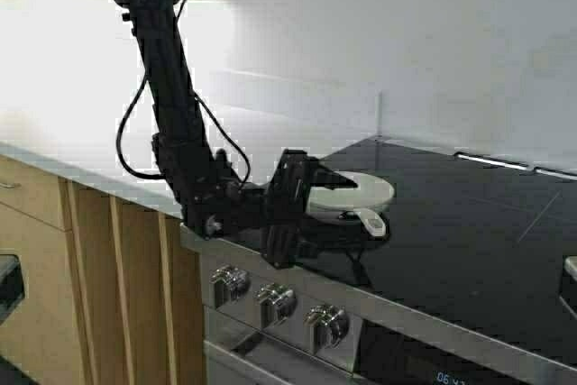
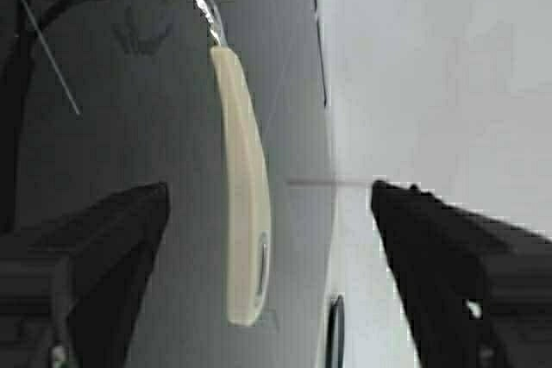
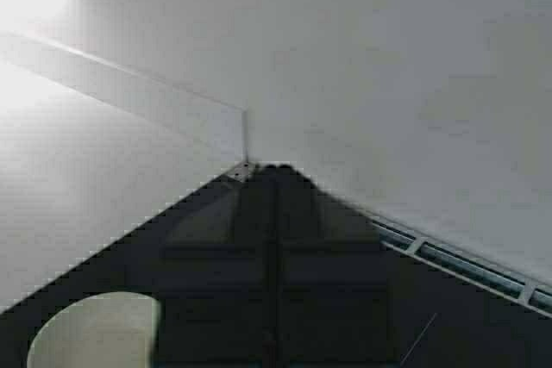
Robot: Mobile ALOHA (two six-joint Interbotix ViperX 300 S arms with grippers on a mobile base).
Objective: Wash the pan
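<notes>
I see the pan (image 1: 353,194) sitting on the black stovetop (image 1: 469,250), near its front left corner. My left claw (image 1: 335,212) is spread wide by the pan's handle (image 2: 246,221), not touching it. Only my right wrist camera shows my right claw (image 3: 274,299), pressed together above the stovetop. The stove's display (image 1: 451,377) shows digits I cannot read.

The only writing that shows is a lit digital readout (image 1: 448,377) on the oven's dark control panel (image 1: 397,358), at the bottom edge of the high view, right of centre, below the row of knobs. Its pale digits seem to begin "06", but the rest is cut by the frame edge and cannot be read. Both wrist views show no text.
</notes>
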